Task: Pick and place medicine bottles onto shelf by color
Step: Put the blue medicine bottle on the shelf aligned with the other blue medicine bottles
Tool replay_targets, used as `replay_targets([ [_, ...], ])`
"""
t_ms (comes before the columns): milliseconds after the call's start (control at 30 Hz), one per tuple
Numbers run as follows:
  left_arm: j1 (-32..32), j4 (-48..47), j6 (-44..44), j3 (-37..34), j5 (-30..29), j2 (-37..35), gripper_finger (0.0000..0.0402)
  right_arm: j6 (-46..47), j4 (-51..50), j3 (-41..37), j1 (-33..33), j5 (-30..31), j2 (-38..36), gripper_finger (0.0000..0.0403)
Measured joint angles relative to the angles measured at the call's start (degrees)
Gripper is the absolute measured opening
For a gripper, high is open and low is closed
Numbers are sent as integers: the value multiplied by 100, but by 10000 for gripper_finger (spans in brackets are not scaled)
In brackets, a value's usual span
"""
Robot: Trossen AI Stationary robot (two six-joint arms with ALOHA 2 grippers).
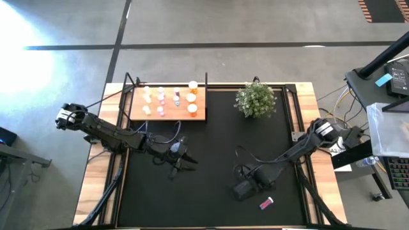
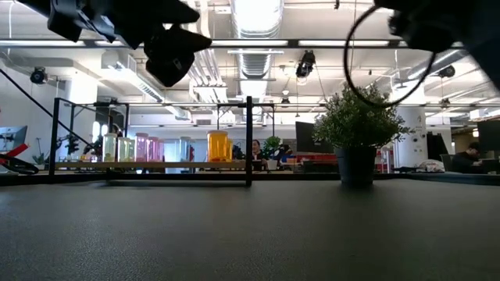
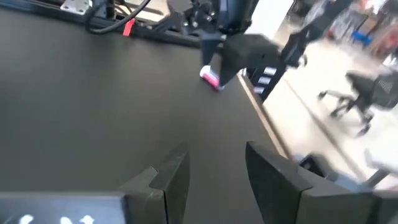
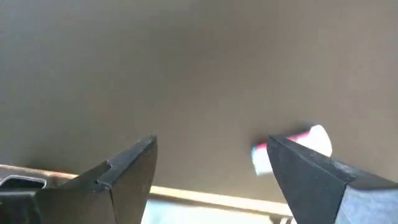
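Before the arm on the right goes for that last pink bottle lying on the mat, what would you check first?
1. Pink bottle lies free on the black mat: ok.
2. Right gripper has open, empty jaws: ok.
3. Bottle centred between them: not ok; in the right wrist view it sits off to one side.
4. Left gripper is away from the bottle: ok.
5. Free spot beside the pink bottles on the shelf: cannot tell.

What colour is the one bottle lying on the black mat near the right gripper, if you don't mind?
Pink/magenta bottle with a white end, clearest in the right wrist view.
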Motion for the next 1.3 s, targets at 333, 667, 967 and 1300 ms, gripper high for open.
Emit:
replay_targets([
  [333, 0, -509, 1091, 0, 0, 0, 138, 1933, 96, 193, 439, -1076, 447, 281],
  [667, 2, -805, 2197, 1, -2, -144, 138, 3547, 46, 221, 1003, -1013, 481, 276],
  [967, 7, -941, 2741, 2, -5, -233, 138, 3511, -107, 157, 996, -816, 886, 276],
  [1300, 7, -1123, 2877, 2, -24, -247, 138, 3508, -740, 40, 1021, -738, 878, 276],
])
